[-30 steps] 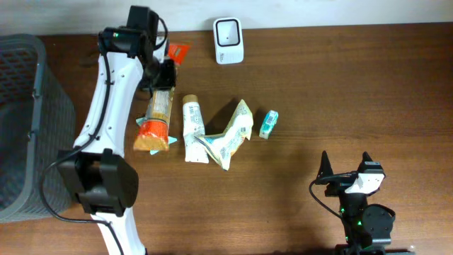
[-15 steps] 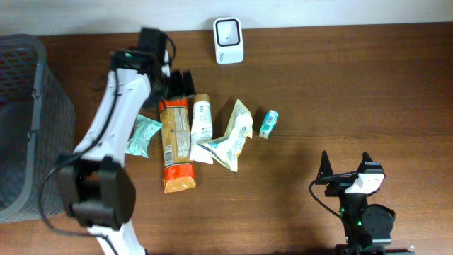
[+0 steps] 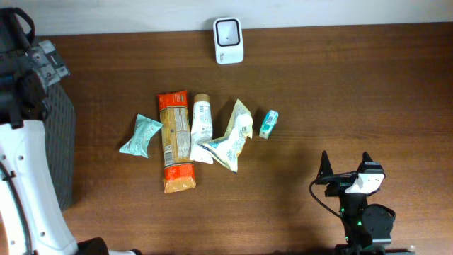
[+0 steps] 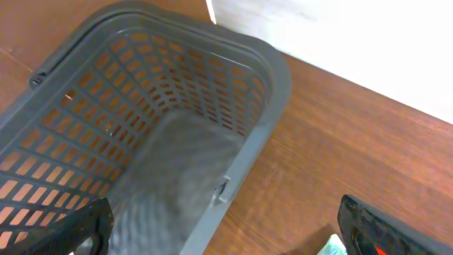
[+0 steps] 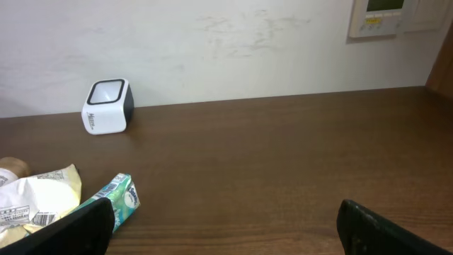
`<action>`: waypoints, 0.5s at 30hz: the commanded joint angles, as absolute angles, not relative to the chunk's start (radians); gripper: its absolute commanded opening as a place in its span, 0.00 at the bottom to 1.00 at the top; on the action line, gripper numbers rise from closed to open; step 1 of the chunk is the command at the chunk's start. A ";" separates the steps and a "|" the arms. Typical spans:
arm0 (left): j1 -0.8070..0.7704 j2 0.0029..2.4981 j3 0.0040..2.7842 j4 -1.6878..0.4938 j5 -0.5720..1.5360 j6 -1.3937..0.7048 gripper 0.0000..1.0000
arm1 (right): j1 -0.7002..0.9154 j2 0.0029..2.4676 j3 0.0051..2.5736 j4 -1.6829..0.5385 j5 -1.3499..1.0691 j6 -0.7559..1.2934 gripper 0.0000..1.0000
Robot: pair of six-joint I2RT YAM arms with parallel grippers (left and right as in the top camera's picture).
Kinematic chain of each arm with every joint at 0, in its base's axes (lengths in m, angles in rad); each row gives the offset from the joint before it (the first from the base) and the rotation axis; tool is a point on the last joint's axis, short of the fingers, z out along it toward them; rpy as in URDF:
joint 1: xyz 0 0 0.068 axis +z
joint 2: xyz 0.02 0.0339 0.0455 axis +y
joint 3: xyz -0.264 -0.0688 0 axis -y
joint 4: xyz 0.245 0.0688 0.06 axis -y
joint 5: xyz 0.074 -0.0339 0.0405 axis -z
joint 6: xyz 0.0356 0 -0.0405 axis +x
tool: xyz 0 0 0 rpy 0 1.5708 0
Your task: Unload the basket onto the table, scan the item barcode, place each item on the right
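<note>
While the left pincer (image 4: pixel 226 230) gapes over the basket (image 4: pixel 269 78), packets (image 3: pixel 175 142) lie clustered.

Obs: scanner (image 3: pixel 228 30) is a white box, dark window facing up. Nearer me than the scanner I log a row lying flat: teal pouch (image 3: pixel 140 134) far left, orange packet (image 3: pixel 175 140) lengthwise, white tube (image 3: pixel 201 117) just beside it, crumpled yellow bag (image 3: pixel 233 134), and small teal box (image 3: pixel 268 123) right of the scanner.
</note>
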State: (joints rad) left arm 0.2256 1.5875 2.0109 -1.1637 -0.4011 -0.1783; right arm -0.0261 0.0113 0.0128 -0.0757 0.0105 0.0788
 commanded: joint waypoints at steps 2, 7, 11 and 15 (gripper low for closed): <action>0.226 1.586 2.004 -1.165 -0.415 -0.166 0.99 | -0.027 0.006 0.006 -0.080 0.012 0.082 0.99; 0.226 1.586 2.004 -1.165 -0.415 -0.166 0.99 | -0.027 0.006 0.006 -0.078 0.012 0.083 0.99; 0.226 1.586 2.004 -1.165 -0.415 -0.166 0.99 | -0.027 0.014 0.006 -0.047 -0.053 0.093 0.99; 0.226 1.586 2.004 -1.165 -0.415 -0.166 0.99 | -0.027 0.167 0.242 -0.179 -0.167 0.074 0.99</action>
State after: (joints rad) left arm 0.2256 1.5875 2.0106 -1.1637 -0.4015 -0.1783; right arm -0.0261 0.0509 0.0593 -0.1223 -0.0731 0.0776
